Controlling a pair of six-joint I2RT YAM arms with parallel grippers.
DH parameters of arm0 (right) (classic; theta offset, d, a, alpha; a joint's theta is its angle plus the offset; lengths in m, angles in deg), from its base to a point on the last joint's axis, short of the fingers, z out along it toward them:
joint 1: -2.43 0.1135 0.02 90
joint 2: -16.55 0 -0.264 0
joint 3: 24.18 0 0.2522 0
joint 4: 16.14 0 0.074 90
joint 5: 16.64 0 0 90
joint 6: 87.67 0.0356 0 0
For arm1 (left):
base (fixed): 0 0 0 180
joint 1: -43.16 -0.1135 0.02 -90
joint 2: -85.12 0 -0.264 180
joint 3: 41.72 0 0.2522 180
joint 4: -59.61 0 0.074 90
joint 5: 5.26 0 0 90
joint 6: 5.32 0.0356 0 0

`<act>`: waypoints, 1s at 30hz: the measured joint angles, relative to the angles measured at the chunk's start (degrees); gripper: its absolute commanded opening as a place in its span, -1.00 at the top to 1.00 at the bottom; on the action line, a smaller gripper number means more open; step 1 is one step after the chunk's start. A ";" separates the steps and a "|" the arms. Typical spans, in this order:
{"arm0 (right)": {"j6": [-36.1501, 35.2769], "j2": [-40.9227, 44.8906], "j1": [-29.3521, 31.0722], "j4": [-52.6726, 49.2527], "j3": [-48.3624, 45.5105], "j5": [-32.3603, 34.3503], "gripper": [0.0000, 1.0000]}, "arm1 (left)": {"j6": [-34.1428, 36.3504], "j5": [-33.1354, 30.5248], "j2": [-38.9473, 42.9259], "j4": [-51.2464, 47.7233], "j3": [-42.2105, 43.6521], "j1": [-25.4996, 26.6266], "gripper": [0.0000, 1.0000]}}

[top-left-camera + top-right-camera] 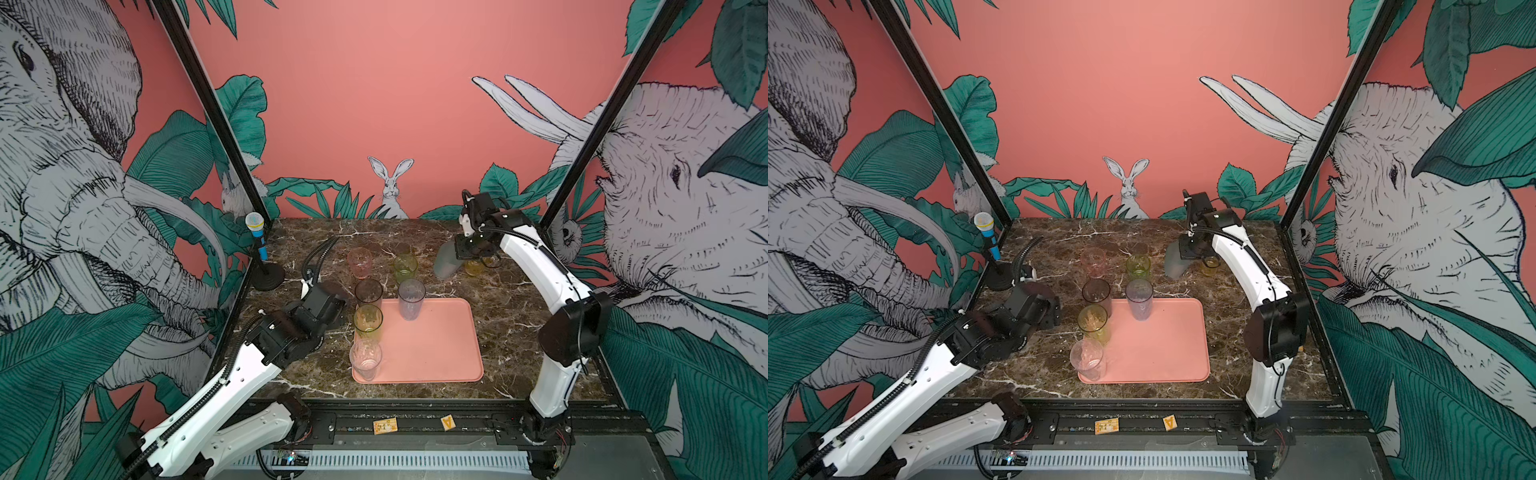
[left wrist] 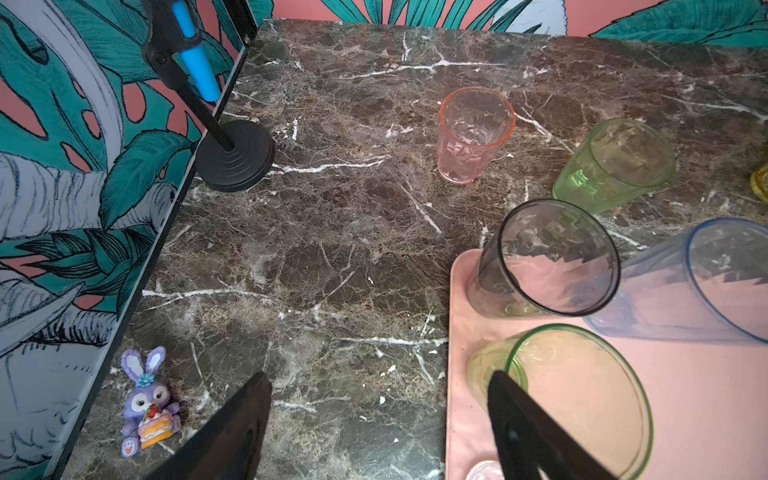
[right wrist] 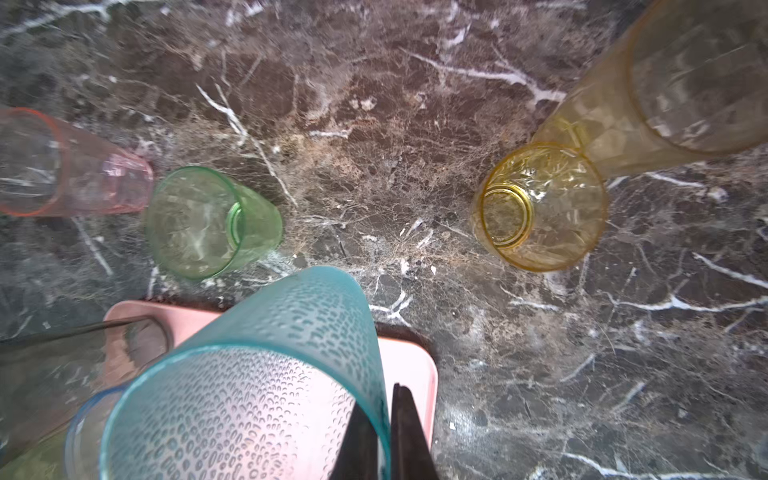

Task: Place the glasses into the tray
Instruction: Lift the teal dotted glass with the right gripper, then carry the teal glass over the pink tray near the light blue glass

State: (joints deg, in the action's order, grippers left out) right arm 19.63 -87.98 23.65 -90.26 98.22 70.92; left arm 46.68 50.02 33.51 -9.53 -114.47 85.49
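While the right gripper (image 3: 380, 440) is clamped on the wall of the teal glass (image 3: 249, 374), one finger inside the rim and one outside, I log this as the carry step. In a top view the teal glass (image 1: 446, 261) hangs tilted off the marble table (image 1: 511, 332), upper right of centre, just up-frame of the tray (image 1: 436, 345).

Four already stand on the tray's left and upper parts: grey glass (image 1: 368, 293), tall green glass (image 1: 368, 323), clear glass (image 1: 365, 358), lilac glass (image 1: 411, 300).

On the table up-frame: pink glass (image 1: 359, 262), short green glass (image 1: 405, 268), short amber glass (image 1: 473, 268), tall amber glass (image 3: 665, 83).

Left gripper (image 2: 374, 436): jaws apart, empty, beside the tray's left edge.

Next, I judge: carry the teal glass down-frame over bare pink right of the lilac glass, level it, lower it, then release.
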 measured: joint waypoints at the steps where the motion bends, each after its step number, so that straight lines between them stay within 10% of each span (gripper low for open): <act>1: -0.02 1.36 0.00 -0.42 -0.44 -0.04 1.00 | 0.00 0.07 0.00 0.00 0.00 0.00 -0.67; 30: 2.91 24.70 6.43 -5.79 -23.32 -2.43 1.00 | -2.10 3.87 -0.07 0.92 0.00 0.00 -0.62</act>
State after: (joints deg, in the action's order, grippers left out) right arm 22.53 -63.28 30.07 -96.05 74.90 68.50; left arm 44.58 53.89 33.44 -8.61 -114.47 85.49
